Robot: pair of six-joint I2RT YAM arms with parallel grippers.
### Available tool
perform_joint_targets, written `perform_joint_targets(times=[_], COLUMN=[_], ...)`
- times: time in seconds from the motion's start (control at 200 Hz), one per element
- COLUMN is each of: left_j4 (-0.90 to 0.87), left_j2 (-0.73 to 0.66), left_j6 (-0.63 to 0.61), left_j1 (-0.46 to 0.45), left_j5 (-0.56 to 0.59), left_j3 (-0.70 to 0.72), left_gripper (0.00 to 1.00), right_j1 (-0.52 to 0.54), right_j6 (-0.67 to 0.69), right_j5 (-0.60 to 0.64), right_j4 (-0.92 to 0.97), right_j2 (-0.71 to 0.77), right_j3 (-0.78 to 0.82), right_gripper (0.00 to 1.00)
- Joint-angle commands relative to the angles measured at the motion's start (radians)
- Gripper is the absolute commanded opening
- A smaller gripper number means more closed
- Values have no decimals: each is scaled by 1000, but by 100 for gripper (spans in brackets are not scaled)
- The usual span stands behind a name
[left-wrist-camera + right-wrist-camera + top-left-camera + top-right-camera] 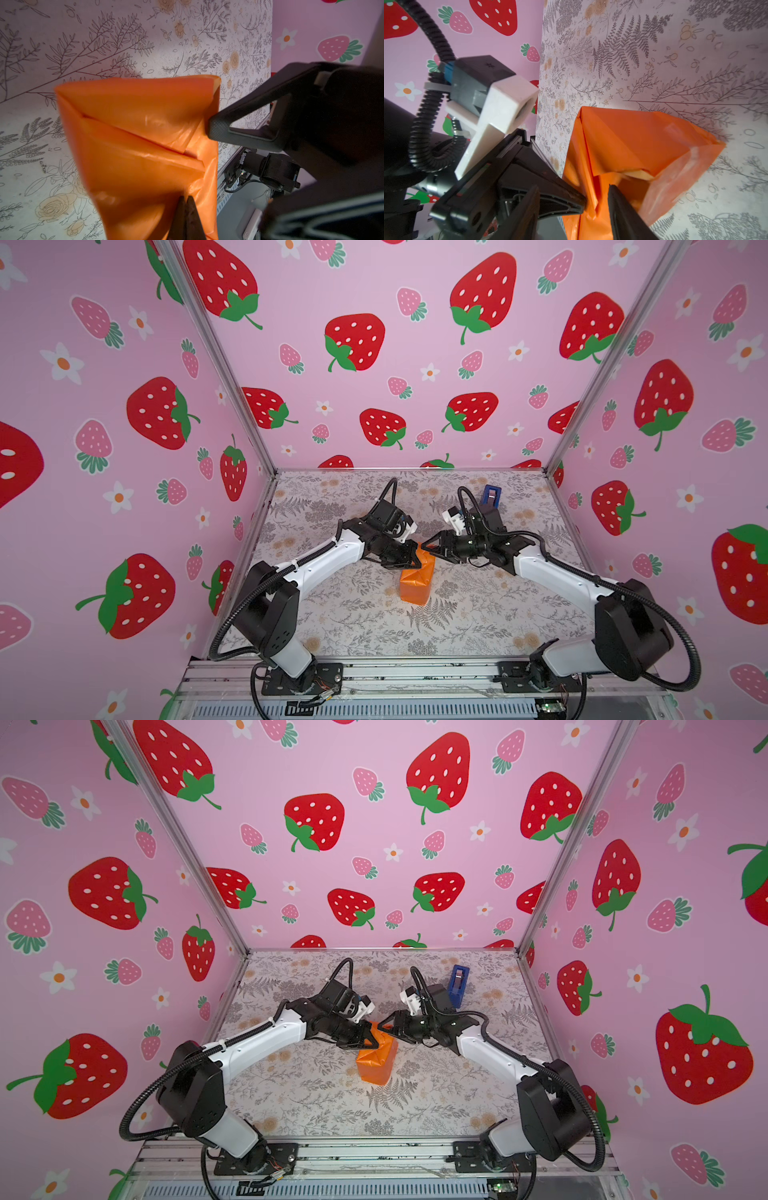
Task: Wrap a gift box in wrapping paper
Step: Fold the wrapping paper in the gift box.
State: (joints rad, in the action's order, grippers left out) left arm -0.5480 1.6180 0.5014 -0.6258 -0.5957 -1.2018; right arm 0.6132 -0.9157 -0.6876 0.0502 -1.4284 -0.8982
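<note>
left gripper (185, 205) clamped, seemingly pinching wrapping paper (417, 583) | right gripper (429, 549) jaws apart beside paper's top fold

The whole table (478, 626) is viewed in both top views from high above, behind the arm bases, facing the back wall (395, 364). From just behind the left claw (185, 200) and the right claw (430, 548), the orange paper (135, 145) is viewed closely; it is shared by all views.
</note>
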Motion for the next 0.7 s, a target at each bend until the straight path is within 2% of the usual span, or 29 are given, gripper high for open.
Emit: perform_joint_targets(times=[0.0,0.195,0.295,0.43,0.695], left_j4=[-98,-100,-100,-100,-105], left_j2=[14,11,12,16,14], left_j6=[-8,-8,-9,-9,-15], left_j1=[-2,-2,-3,-3,-3], left_j5=[54,56,56,52,52], left_j3=[35,32,35,34,35], left_gripper=[0,0,0,0,0], right_j1=[6,10,15,21,23], right_j6=[-19,-109,-183,-192,-262], right_j5=[40,69,91,113,160], right_j4=[11,-50,-76,-30,-96], right_j2=[-5,-30,-37,-70,-64], right_j3=[-1,12,23,-7,10], right_gripper=[60,68,68,70,70])
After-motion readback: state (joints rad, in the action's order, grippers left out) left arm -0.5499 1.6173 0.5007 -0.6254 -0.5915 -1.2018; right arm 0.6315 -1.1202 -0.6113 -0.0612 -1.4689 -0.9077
